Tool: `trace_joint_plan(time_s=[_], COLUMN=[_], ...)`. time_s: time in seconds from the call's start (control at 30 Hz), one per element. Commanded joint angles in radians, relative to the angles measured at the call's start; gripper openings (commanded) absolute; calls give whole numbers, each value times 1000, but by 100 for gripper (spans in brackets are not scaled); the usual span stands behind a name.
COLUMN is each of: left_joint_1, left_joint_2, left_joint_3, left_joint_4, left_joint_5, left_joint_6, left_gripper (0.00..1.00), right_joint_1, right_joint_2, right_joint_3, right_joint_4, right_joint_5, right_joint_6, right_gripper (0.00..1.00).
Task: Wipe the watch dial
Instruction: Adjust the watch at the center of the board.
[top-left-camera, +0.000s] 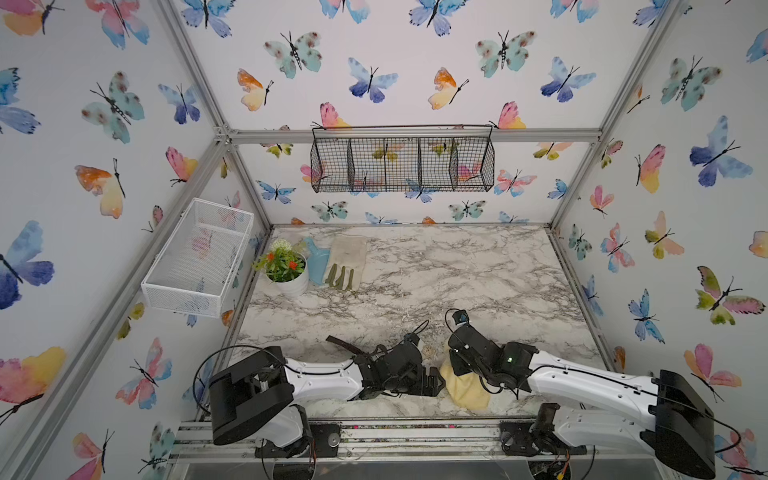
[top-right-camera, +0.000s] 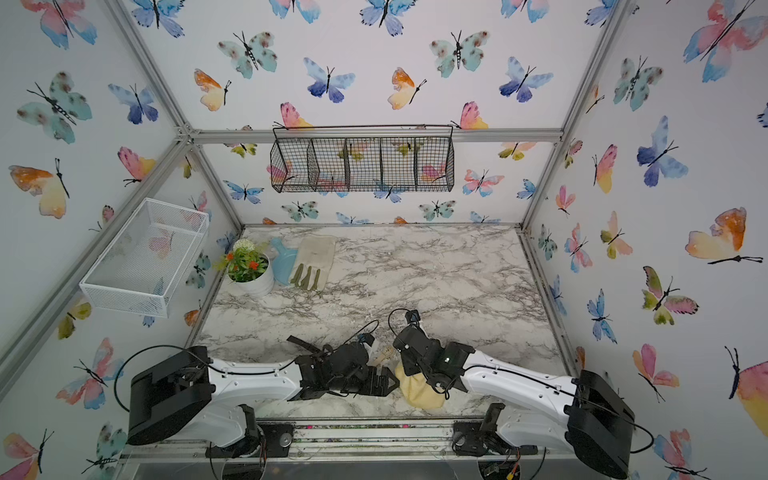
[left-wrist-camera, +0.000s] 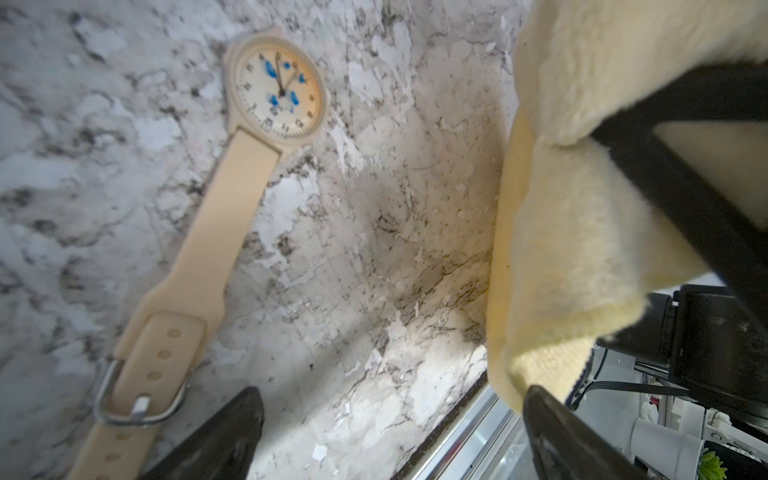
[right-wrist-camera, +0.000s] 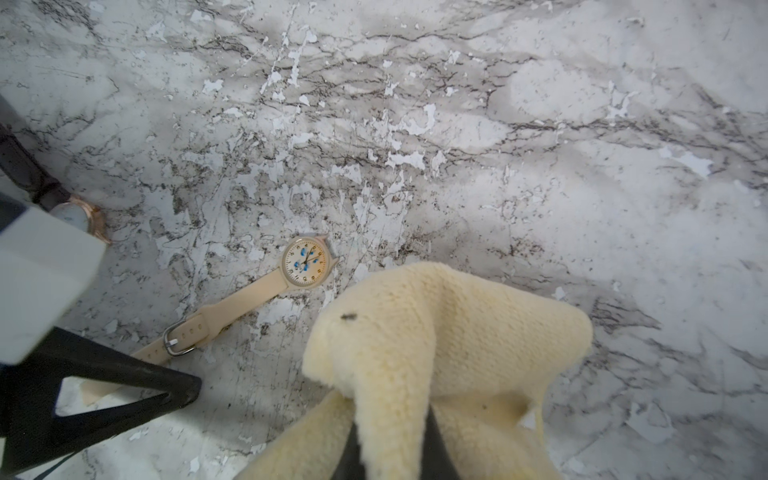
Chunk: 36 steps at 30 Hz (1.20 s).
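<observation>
Watch dial (left-wrist-camera: 279, 89) blue-smeared; right gripper (right-wrist-camera: 395, 449) pinches yellow cloth (right-wrist-camera: 449, 345); left gripper (left-wrist-camera: 390, 399) spread wide, holding nothing.

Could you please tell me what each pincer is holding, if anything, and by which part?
The right pincer grips the yellow cloth by a bunched fold; the left pincer is open, holding nothing.

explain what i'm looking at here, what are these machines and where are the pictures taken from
The machines are one robot's left arm and right arm, at a marble table. Two pictures look down from overhead; two come from cameras on the wrists. On the table lie a beige watch with blue smears on its dial, a dark-strapped watch, a potted plant, a blue scoop and a glove. The right gripper is shut on a yellow cloth, near the beige watch. The left gripper is open and empty.
</observation>
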Motion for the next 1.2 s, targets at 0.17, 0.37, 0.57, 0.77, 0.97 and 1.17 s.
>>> trace_joint_plan(time_s=[0.17, 0.37, 0.57, 0.77, 0.97, 1.17], left_joint_1=[101, 196, 256, 288, 288, 289], left_joint_2=[20, 38, 118, 132, 89, -57], left_joint_3=[-31, -11, 70, 125, 122, 31], left_joint_4=[-150, -141, -141, -157, -179, -154], left_joint_5=[-72, -85, -85, -77, -62, -43], left_joint_6=[92, 165, 240, 269, 260, 180], left_gripper=[99, 99, 100, 97, 95, 94], right_joint_1=[-5, -6, -6, -6, -30, -183], right_joint_2=[-5, 2, 20, 49, 109, 214], right_joint_3=[-7, -6, 5, 27, 92, 228], right_joint_4=[-14, -8, 8, 44, 70, 134], right_joint_5=[24, 18, -1, -24, -11, -122], right_joint_6=[6, 4, 0, -28, -112, -302], right_gripper=[2, 2, 2, 2, 2, 2])
